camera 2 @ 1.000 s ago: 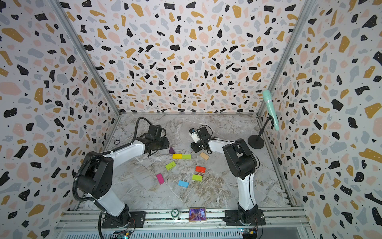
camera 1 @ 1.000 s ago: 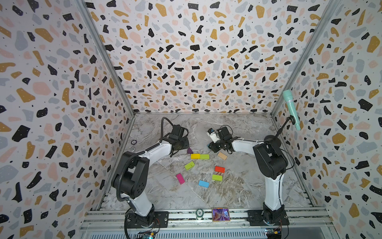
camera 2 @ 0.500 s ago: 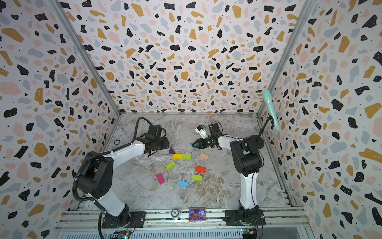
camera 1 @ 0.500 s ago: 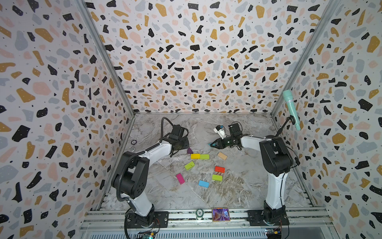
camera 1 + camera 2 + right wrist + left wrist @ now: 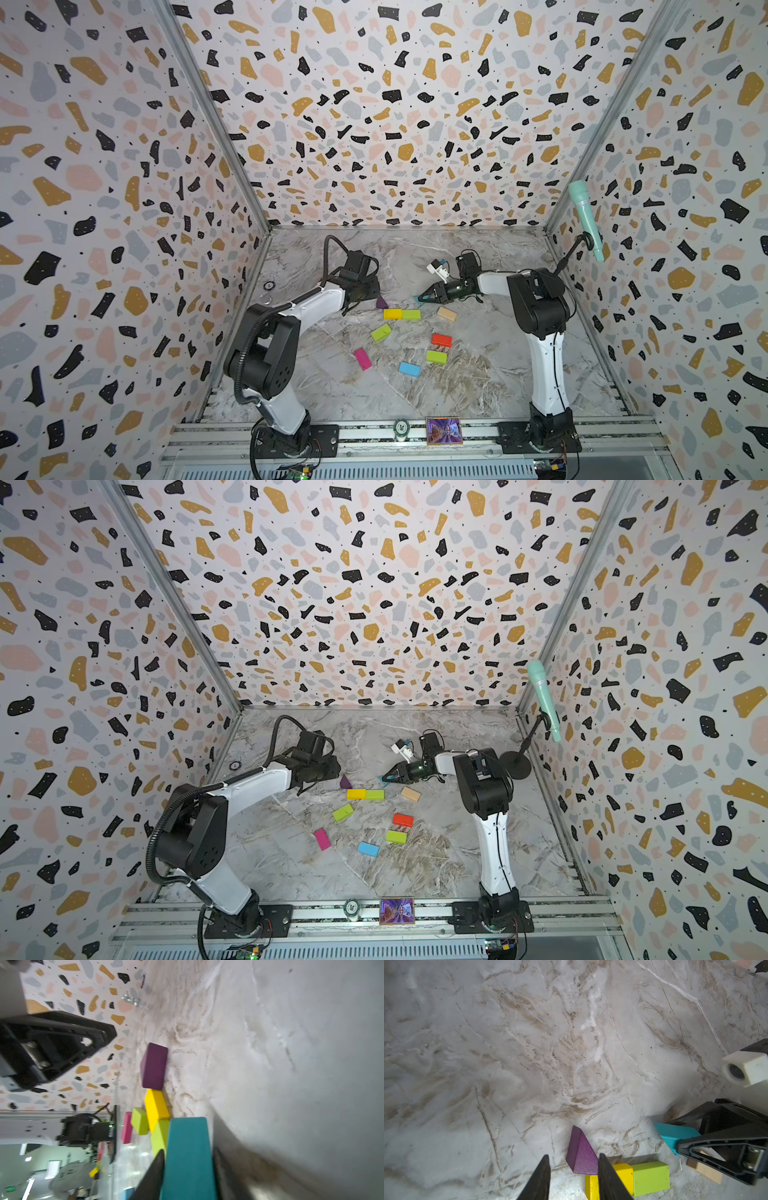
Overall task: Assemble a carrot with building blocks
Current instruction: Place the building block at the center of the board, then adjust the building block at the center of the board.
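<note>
1. Teal fills the gap of the right gripper (image 5: pixel 188 1151): the teal wedge (image 5: pixel 188 1132) lies between its fingers, low over the table (image 5: pixel 478 374), tip pointing toward the paired bricks. The fingers stand close on both sides, but I cannot tell whether they pinch it or stand slack around it.
2. The left gripper (image 5: pixel 573 1155) is spread and empty. One finger is right beside the purple wedge (image 5: pixel 581 1151), which lies on the table and looks to touch the far side of the yellow brick (image 5: pixel 392 313).
3. The carrot (image 5: pixel 401 314) is only a start: the yellow brick and a lime brick (image 5: pixel 411 314) lie end to end as one row, with the purple wedge at the yellow end as a leaf.
4. The tan brick (image 5: pixel 446 313) lies near that row but apart from it. The second lime brick (image 5: pixel 381 332), red brick (image 5: pixel 441 340), third lime brick (image 5: pixel 436 356), magenta brick (image 5: pixel 362 358) and blue brick (image 5: pixel 409 369) lie scattered nearer the arm bases.
5. By my reading the build is early: one row and one leaf are placed. Left to do are seating the teal leaf by the lime end, two more paired rows, then the single green and blue bricks of the tip.
</note>
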